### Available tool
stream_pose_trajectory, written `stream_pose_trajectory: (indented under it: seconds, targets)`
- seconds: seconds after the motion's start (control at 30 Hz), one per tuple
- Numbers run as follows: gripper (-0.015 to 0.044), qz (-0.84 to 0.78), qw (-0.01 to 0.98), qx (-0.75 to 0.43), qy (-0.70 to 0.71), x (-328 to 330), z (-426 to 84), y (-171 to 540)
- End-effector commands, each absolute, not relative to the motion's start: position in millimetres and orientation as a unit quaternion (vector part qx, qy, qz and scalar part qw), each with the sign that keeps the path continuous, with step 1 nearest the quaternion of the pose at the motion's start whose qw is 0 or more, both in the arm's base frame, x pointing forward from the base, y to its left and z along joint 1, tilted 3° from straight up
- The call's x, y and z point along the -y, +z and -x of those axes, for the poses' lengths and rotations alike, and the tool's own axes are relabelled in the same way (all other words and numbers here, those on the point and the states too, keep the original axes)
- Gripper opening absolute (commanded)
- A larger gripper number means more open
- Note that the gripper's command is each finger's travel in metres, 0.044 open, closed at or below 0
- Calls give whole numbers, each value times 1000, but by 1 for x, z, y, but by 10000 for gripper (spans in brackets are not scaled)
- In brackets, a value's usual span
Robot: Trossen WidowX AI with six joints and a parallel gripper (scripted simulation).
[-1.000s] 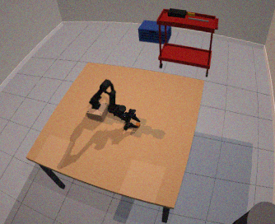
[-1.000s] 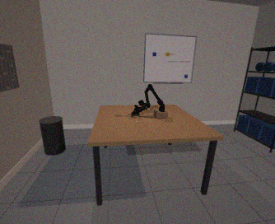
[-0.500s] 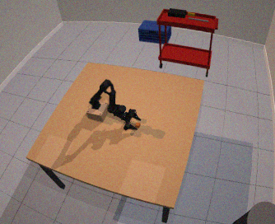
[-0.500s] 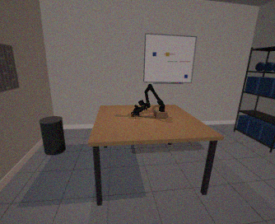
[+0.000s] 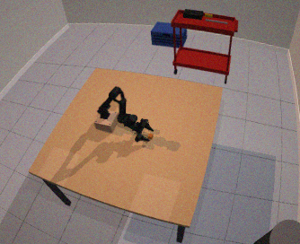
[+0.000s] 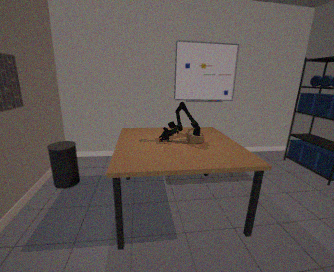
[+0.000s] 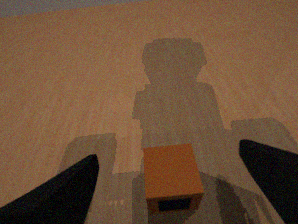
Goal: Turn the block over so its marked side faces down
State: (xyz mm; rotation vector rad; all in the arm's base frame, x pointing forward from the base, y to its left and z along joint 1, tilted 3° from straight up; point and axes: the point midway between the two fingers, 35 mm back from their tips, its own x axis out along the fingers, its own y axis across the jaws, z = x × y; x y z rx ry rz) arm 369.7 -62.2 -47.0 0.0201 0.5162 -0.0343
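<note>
The orange block (image 5: 150,135) (image 7: 171,172) is between the fingers, with gaps on both sides in the wrist view. Its plain orange face shows most. The dark square mark (image 7: 174,204) shows foreshortened on the side toward the wrist camera, partly cut by the lower shadowed edge. I cannot tell whether the block sits flat or is slightly tilted. My gripper (image 5: 148,135) (image 6: 161,139) (image 7: 168,153) is open, low over the table (image 5: 185,99) (image 6: 186,162), its fingers to either side of the block and touching nothing visible. The block is too small to make out in the exterior view.
The arm's base box (image 5: 105,125) (image 6: 195,139) stands on the table behind the gripper. Shadows of the arm fall across the table around the block. A red cart (image 5: 202,61) and a blue box (image 5: 163,35) stand on the floor beyond the table.
</note>
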Motion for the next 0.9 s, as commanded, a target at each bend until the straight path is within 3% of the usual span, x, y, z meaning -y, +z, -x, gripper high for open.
stream_pose_trajectory:
  seconds: [0.0, 0.23, 0.57, 0.87]
  targets:
    - [440, -12, 967, -254, -16, 62, -370, -47]
    - [440, -12, 964, -266, -16, 62, -372, -47]
    - [440, -16, 900, -436, -15, 65, -372, -6]
    - [440, -14, 870, -492, -12, 62, -353, 23]
